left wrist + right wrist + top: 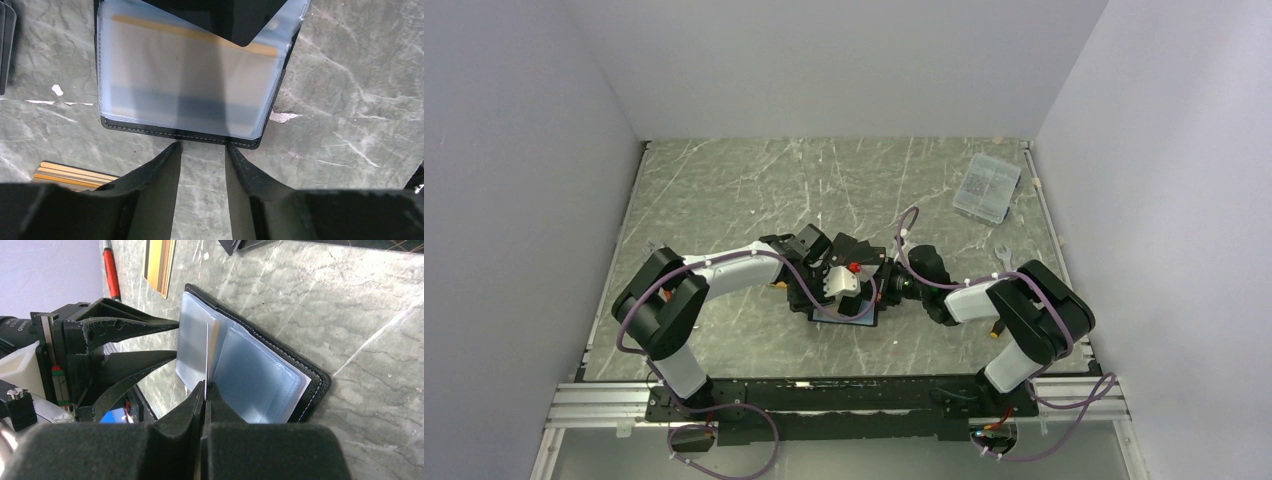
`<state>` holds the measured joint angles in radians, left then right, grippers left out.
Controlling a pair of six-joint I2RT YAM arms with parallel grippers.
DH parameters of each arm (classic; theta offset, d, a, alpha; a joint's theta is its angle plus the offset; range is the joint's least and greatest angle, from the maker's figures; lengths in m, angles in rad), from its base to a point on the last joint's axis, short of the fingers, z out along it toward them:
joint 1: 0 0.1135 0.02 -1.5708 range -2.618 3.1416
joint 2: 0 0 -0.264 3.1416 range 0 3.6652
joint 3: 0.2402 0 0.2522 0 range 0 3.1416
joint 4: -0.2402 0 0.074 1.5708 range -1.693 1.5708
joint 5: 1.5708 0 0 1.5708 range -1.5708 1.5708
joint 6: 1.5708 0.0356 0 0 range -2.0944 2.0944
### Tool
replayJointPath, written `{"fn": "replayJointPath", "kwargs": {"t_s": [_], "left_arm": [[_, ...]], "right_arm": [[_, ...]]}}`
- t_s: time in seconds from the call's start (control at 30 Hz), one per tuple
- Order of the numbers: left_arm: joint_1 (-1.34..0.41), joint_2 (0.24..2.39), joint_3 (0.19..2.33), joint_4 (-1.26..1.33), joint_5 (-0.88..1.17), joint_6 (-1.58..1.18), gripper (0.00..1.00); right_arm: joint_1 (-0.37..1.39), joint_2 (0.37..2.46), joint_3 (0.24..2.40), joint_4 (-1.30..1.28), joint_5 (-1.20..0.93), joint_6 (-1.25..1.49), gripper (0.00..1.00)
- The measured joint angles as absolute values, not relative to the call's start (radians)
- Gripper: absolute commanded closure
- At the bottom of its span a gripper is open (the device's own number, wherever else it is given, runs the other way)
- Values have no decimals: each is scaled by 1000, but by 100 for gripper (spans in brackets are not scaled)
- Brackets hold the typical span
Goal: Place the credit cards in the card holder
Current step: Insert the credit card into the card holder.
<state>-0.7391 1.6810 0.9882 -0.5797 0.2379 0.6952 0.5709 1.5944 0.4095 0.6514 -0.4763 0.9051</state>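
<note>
The card holder lies open on the table, its frosted light blue sleeves up, also seen in the right wrist view and the top view. An orange-gold card shows through a sleeve. My right gripper is shut on a thin card, seen edge-on, its far edge among the sleeves; in the left wrist view it looks black. My left gripper is open and empty, its fingertips at the holder's near edge. An orange-gold card lies beside it.
Dark flat things lie behind the holder. A red-handled tool lies beyond the orange card. A clear plastic box stands at the back right. Both arms meet at the table's middle.
</note>
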Motion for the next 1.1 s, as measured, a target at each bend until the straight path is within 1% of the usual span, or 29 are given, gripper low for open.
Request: {"fn": "replayJointPath", "kwargs": {"t_s": [0.1, 0.67, 1.1], "left_arm": [[-739, 1682, 990, -576, 236, 696, 62], [-738, 1682, 990, -574, 236, 696, 63], [-738, 1682, 990, -576, 238, 696, 66]], "right_arm": [[571, 1589, 410, 652, -460, 904, 100], [570, 1598, 408, 699, -409, 905, 100], [594, 1645, 370, 811, -376, 929, 100]]}}
